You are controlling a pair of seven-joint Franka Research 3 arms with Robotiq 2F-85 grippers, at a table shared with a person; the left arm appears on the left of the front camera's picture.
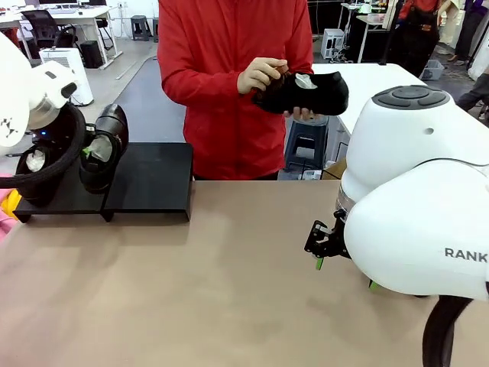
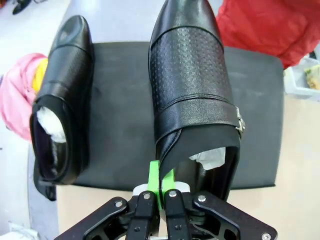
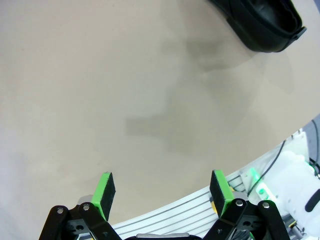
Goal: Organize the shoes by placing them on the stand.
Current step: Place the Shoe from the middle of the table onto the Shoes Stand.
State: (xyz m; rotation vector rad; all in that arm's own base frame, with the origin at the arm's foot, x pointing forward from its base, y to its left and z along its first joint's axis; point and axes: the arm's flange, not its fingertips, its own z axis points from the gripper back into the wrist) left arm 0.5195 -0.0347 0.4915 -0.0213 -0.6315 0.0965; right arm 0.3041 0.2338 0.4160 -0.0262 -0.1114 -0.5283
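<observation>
Right arm, big white casing, sits closest, over the table nr its right edge.

From L:
- Left arm comes in over the table's far-left corner, where the stand sits along the far edge.
- 1st shoe lies flat on the stand's L part w/ white paper in its opening. Partly hid behind the left arm in front view.
- 2nd shoe is just R of it, apart, over the stand's middle.
- Left gripper is clamped tight on the 2nd shoe's left side rim, leather pinched betw. the green pads. Front view shows this shoe tilted, toe up and heel low at the stand. Can't tell if the heel touches. Paper wad in its opening too.
- Pink/yellow cloth lies past the stand's L end.

Centre: person in red top stands at the far edge. 3rd shoe is in both hands, held at chest height, well above the table. One hand is on its upper, the other's fingers under the sole.

R: right gripper has jaws spread wide w/ nothing betw. the pads. It hangs over bare table nr the near edge. 4th shoe is on the table beyond it, well apart, only its dark end seen at the wrist view's top.
</observation>
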